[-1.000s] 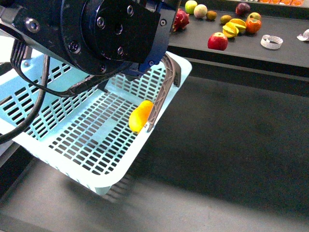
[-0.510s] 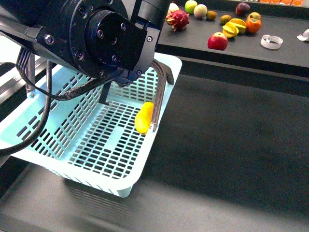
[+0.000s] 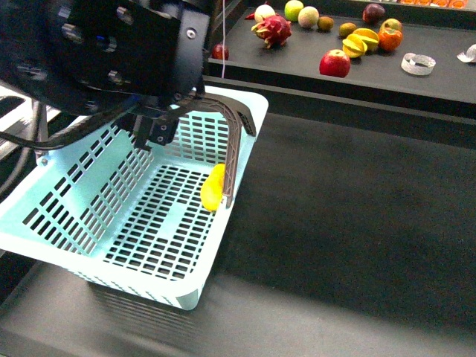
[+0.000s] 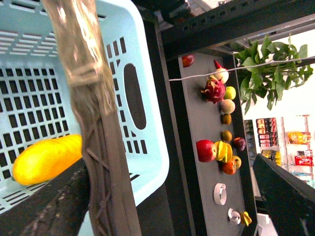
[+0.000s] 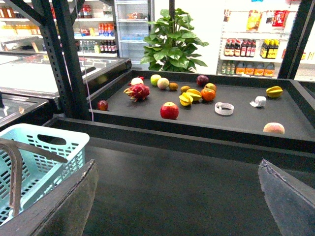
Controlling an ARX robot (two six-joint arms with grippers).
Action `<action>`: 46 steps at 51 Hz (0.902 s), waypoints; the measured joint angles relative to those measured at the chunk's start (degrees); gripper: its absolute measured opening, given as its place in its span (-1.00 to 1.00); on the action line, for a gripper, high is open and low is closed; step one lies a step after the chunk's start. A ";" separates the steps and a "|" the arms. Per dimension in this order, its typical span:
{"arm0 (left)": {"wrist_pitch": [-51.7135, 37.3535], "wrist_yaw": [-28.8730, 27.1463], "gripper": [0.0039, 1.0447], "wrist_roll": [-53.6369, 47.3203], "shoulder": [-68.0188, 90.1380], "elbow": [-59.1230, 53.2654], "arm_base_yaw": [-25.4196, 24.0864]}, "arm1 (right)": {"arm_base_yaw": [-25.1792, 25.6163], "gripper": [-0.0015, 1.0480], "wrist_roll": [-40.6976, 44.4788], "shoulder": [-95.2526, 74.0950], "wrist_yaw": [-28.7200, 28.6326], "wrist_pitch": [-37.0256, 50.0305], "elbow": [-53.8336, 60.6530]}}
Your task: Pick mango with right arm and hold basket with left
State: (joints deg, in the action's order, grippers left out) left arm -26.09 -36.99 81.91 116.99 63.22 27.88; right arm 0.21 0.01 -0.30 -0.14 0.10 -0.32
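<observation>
The light-blue basket stands at the left on the dark surface. The yellow mango lies inside it against the right wall, beside the grey-brown handle. My bulky left arm hangs over the basket's far side. In the left wrist view the left gripper is open, the taped handle runs between its jaws close to one finger, and the mango shows behind it. My right gripper is open and empty over the dark surface, to the right of the basket.
A dark shelf at the back right holds a red apple, a dragon fruit, yellow-orange fruit wedges, other fruit and a tape roll. A raised ledge separates it from the surface.
The left arm has moved up and to the left. The basket has shifted left and sits more level. The mango has slid a little along the right wall.
</observation>
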 joint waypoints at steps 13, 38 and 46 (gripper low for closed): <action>-9.29 -1.49 0.85 -9.33 -18.64 -20.79 -4.31 | 0.00 0.85 0.00 0.00 0.00 0.00 0.00; -25.83 -0.31 0.85 -29.75 -33.64 -46.18 -22.71 | 0.00 0.85 0.00 0.00 0.00 0.00 0.00; -26.40 -0.11 0.85 -33.68 -33.70 -46.29 -22.84 | 0.00 0.85 0.00 0.00 0.00 0.00 0.00</action>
State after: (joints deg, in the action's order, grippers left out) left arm -52.49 -37.10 48.23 83.29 16.93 5.04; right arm 0.21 0.01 -0.30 -0.14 0.10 -0.32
